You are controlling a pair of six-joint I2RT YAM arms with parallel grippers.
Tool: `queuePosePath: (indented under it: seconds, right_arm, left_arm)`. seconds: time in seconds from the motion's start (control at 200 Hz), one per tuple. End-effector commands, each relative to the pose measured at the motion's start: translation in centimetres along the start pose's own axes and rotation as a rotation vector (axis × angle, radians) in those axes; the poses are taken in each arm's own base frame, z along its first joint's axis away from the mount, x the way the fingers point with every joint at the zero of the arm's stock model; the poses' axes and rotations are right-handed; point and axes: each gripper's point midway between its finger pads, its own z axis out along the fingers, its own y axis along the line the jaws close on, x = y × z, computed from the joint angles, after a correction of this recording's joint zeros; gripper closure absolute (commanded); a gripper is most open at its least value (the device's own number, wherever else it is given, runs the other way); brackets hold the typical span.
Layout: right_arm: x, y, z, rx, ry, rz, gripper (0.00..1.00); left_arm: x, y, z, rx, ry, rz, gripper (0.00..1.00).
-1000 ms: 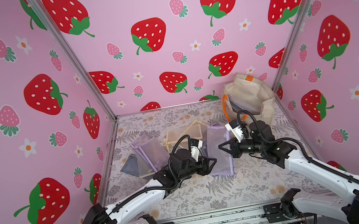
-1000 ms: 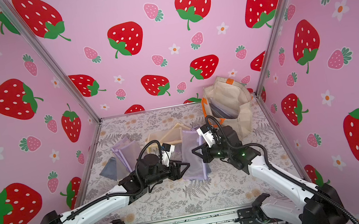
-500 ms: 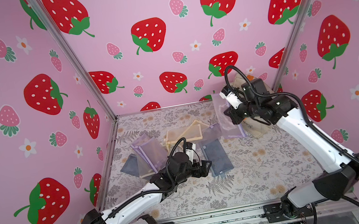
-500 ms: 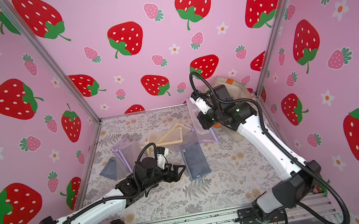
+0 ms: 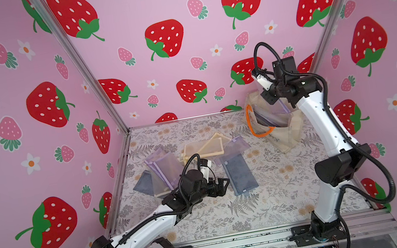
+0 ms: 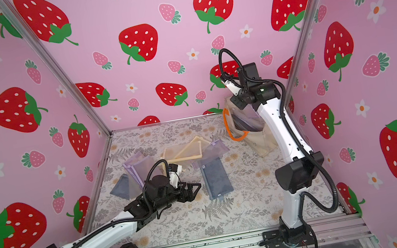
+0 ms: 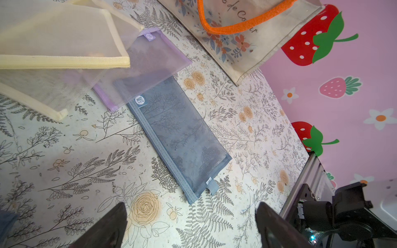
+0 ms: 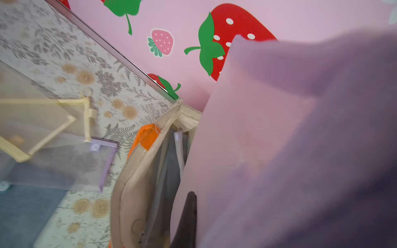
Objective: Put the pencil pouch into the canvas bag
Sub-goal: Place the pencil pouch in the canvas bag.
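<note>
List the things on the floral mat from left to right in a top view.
Grey pouch → purple mesh pouches → cream-yellow pouches → blue-grey pouch → canvas bag, where the right gripper holds a lavender pouch at its mouth.

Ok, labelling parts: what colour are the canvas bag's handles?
Orange handles, clearest in left wrist view.
</note>
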Motion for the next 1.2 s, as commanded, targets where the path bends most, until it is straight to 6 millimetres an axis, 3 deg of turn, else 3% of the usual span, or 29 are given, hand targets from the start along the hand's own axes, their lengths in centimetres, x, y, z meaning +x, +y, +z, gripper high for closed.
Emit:
queuePosePath:
  seconds: [0.0, 0.29, 0.565, 0.986, 1.196]
  right_arm:
    - [1.5, -1.5, 2.3, 0.091, 0.061, -0.146, 1.00]
    - [6.5, -1.1, 6.3, 0.085, 0.114, -0.135, 1.00]
    - [10.4, -0.7, 8.1, 0.045, 0.177, -0.049, 1.00]
    - [10.3, 4.2, 9.4, -0.140, 0.104, 0.014, 1.00]
    - [11.6, 4.6, 11.1, -0.158, 0.181, 0.025, 1.00]
  left_arm:
    - [-0.5, -0.3, 0.4, 0.042, -0.013, -0.009, 0.05]
    - [-0.6, 0.1, 1.1, 0.053, -0.008, -0.020, 0.05]
    - [-1.0, 0.3, 1.4, 0.061, -0.007, -0.031, 0.05]
    - [-0.7, 0.7, 1.4, 0.057, -0.004, -0.041, 0.04]
    - [-0.7, 0.8, 1.4, 0.058, -0.003, -0.044, 0.04]
